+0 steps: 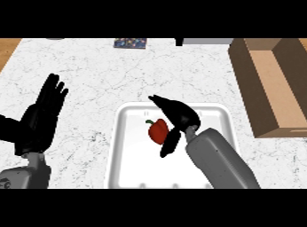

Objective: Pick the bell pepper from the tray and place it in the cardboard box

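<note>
A red bell pepper with a green stem lies in the white tray at the middle of the counter. My right hand hovers over the tray just right of the pepper, fingers stretched out to the upper left and thumb pointing down beside it; nothing is held. The open cardboard box stands at the right side of the counter. My left hand rests open at the left, fingers up.
A small dark patterned object lies at the counter's far edge. A grey object sits at the back near the box. Wooden floor shows past the counter's left edge.
</note>
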